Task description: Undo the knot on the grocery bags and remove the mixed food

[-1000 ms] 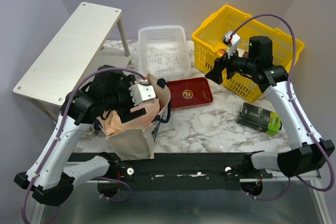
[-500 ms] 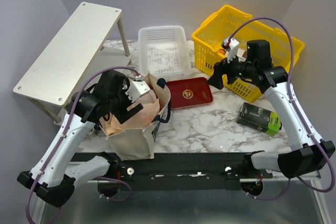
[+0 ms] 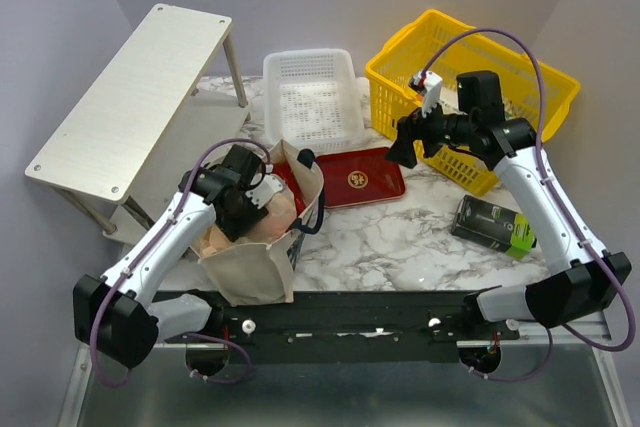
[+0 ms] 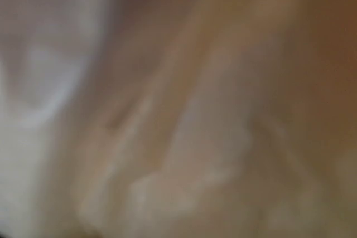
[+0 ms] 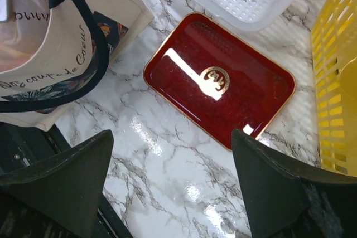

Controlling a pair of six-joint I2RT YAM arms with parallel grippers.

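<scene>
Marbled tabletop (image 3: pixel 400 237) carries your canvas tote (image 3: pixel 250 272) at the near left, standing upright with the peach plastic bag (image 3: pixel 213 239) bunched inside its open mouth. Your left gripper (image 3: pixel 256 203) points down into that mouth, right against the plastic. Its wrist view is only blurred peach film, so you cannot tell how its jaws stand or whether they pinch anything, and the knot cannot be picked out. Your right gripper (image 5: pixel 170 154) hangs in the air with its fingers spread wide and empty, above the marble near the red tray (image 5: pixel 220 82). It is well apart from the tote and just in front of the yellow basket (image 3: pixel 385 97).
</scene>
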